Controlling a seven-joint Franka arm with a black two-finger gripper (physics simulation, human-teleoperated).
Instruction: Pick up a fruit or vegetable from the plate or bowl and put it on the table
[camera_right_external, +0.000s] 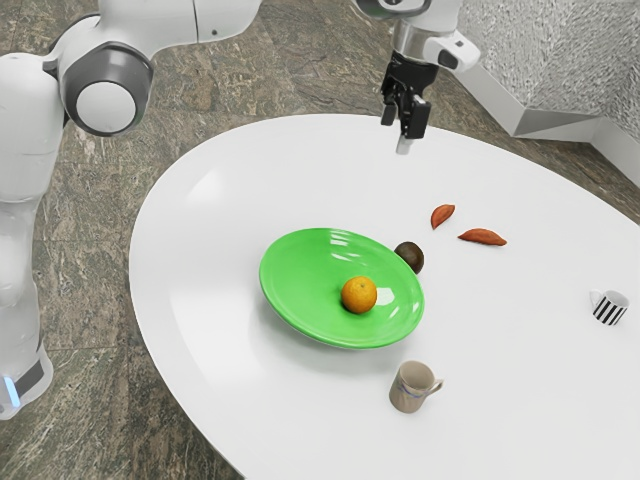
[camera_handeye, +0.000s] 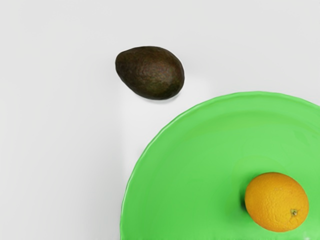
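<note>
Tiled in brown-grey stone underfoot, w/ a rough grey wall at the ext. view's upper right. Set over that floor: a white table, curved at the edge, glossy in spots. On it, a wide green plate, shallow, smooth-rimmed. Holds one orange, the task's fruit; sits inside the rim, off-center, toward the ext. view's right. Shows a stem mark in the wrist view, lies directly on the plate's green surface.

Just outside the rim, on the tabletop: a dark avocado, apart from the plate by a small gap in the wrist view, narrow end pointing away from the plate. Beyond it, two red-brown tapered pieces, sweet-potato-like, near each other but not touching.

Other containers: a tan mug, upright near the plate, handle toward the ext. view's right; can't tell re: contents. Also a B&W striped mug, well apart at the ext. view's far right, handle toward the plate side; ditto on contents.

Up in the air, near the top of the ext. view: black gripper, pointing down. Jaws apart w/ a clear gap btwn, gripping nothing, approx. how wide hard to judge.
</note>
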